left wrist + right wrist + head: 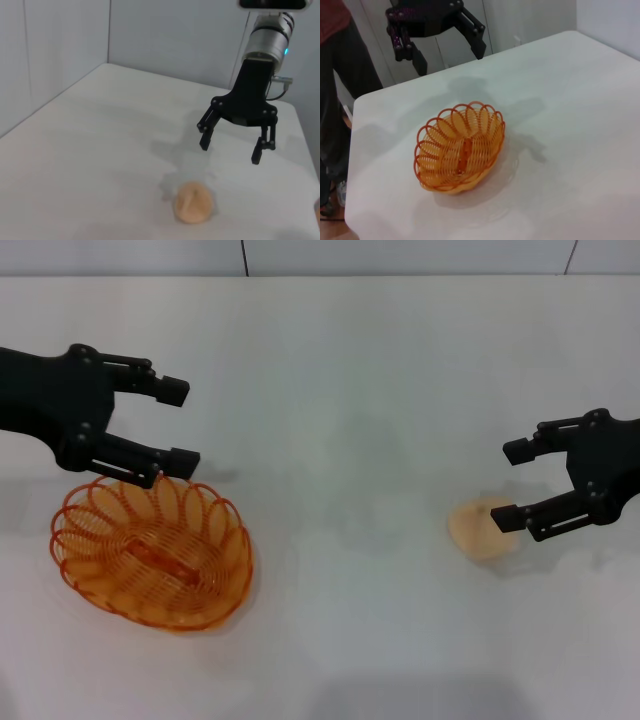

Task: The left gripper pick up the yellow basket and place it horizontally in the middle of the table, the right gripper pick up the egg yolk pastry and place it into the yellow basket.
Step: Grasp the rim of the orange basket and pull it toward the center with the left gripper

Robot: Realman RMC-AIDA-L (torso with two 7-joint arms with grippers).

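The yellow basket (pixel 152 552) sits on the white table (pixel 340 390) at the front left, lying at a slant; it also shows in the right wrist view (pixel 460 148). My left gripper (pixel 179 423) is open and empty, just above and behind the basket's far rim; it also shows in the right wrist view (pixel 447 55). The egg yolk pastry (pixel 480 528) lies on the table at the right, and shows in the left wrist view (pixel 194 201). My right gripper (pixel 510 483) is open and empty, its fingers above the pastry's right side; it also shows in the left wrist view (pixel 231 148).
The table's far edge meets a grey wall (pixel 400 255). A person in dark trousers (pixel 340 90) stands past the table's left end in the right wrist view. Bare tabletop lies between the basket and the pastry.
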